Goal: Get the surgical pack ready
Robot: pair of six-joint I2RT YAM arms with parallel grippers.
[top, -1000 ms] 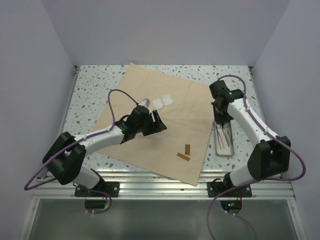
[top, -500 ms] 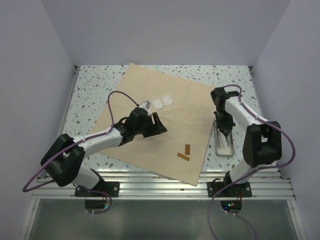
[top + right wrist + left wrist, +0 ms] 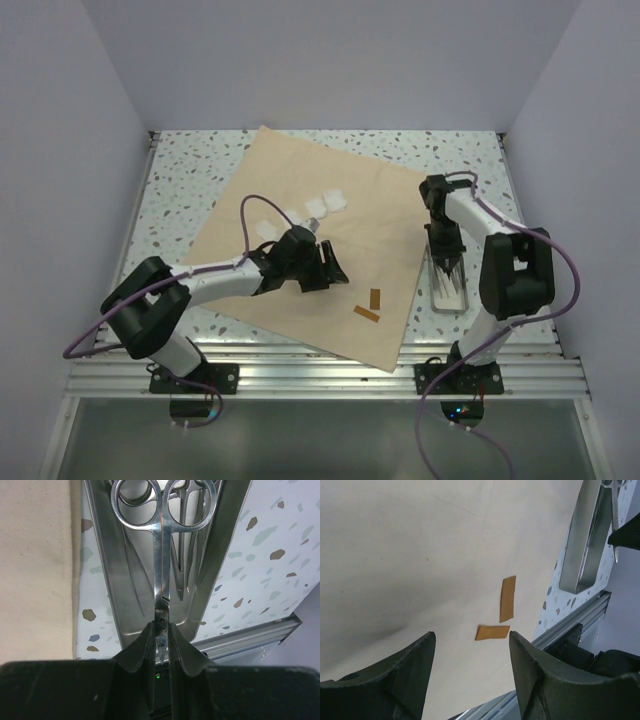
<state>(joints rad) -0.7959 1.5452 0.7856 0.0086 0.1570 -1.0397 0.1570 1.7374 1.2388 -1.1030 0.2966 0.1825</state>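
Currently, the tan cloth [image 3: 370, 215] lies spread flat on the tabletop [image 3: 180, 170]. Left fingers [image 3: 422, 650] stand wide apart, holding nothing, above the cloth near two orange strips [image 3: 507, 599]. Right fingers [image 3: 145, 640] are clamped on scissors [image 3: 161, 555] over the metal tray [image 3: 107, 580], just beside the cloth's edge.

The scissors' [image 3: 161, 570] blade tips stick out past the closed fingers of the right gripper [image 3: 161, 626]. The steel tray [image 3: 112, 595] runs off the top edge in both wrist views. From above, its instruments [image 3: 450, 282] are too small to tell apart.
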